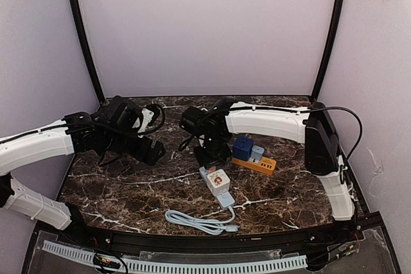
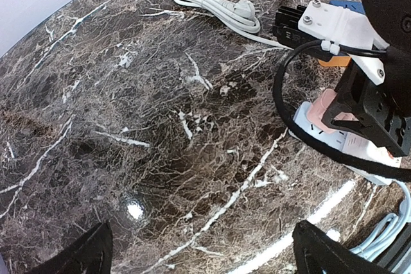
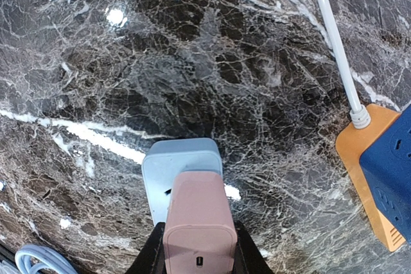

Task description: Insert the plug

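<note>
My right gripper [image 3: 199, 253] is shut on a pink plug [image 3: 199, 222], black fingers pressing both of its sides. The plug stands upright on the far end of a pale blue-white power strip [image 3: 182, 165]; its prongs are hidden underneath, and one dark slot shows beside it. From the left wrist view the pink plug [image 2: 321, 107] rests against the strip's top [image 2: 319, 139] under the black right gripper [image 2: 372, 110]. From above, the right gripper [image 1: 209, 153] hangs over the strip [image 1: 207, 172]. My left gripper [image 1: 151, 153] is open over bare marble [image 2: 192, 158], left of the strip.
A white cube adapter [image 1: 218, 180] sits further along the same strip. An orange strip [image 3: 363, 152] carrying a blue adapter [image 3: 388, 178] lies just to the right, its white cable [image 3: 334, 49] running off. The pale blue cord [image 1: 199, 221] is coiled near the front edge.
</note>
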`<state>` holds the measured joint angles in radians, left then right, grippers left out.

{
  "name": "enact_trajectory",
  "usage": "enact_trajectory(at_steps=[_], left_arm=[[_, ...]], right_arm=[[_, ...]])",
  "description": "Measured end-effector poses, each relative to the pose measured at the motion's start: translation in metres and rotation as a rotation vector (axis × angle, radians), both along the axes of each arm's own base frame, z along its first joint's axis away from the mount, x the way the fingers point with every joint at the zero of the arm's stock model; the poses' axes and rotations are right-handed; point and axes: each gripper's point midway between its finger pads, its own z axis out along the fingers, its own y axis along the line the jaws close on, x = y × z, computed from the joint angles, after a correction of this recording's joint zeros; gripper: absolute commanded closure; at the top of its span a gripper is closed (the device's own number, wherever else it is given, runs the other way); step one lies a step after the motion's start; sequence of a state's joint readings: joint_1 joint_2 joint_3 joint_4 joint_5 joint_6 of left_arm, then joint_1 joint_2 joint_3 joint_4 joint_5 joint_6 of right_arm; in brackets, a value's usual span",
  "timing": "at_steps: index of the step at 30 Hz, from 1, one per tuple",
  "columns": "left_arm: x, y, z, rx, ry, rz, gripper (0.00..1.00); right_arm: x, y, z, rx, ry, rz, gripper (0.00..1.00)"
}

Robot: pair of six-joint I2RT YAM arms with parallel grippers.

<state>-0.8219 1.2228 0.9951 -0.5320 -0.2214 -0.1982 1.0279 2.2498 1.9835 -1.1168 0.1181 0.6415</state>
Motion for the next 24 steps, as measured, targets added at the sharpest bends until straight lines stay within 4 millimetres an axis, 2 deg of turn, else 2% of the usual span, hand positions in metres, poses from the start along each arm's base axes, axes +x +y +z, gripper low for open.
enact_trajectory(at_steps=[8,16,24], left_arm=[[-0.004,0.005,0.002,-0.001,0.011,0.011,0.01],[-0.007,0.008,0.0,0.006,0.027,0.02,0.01],[-0.005,0.009,0.006,-0.003,0.012,0.032,0.01]], right_arm=[[-0.001,0.0,-0.003,0.006,-0.039,-0.002,1.0],[-0.002,-0.001,-0.014,0.001,-0.047,0.002,1.0],[0.002,0.001,-0.011,-0.022,-0.055,0.023,1.0]])
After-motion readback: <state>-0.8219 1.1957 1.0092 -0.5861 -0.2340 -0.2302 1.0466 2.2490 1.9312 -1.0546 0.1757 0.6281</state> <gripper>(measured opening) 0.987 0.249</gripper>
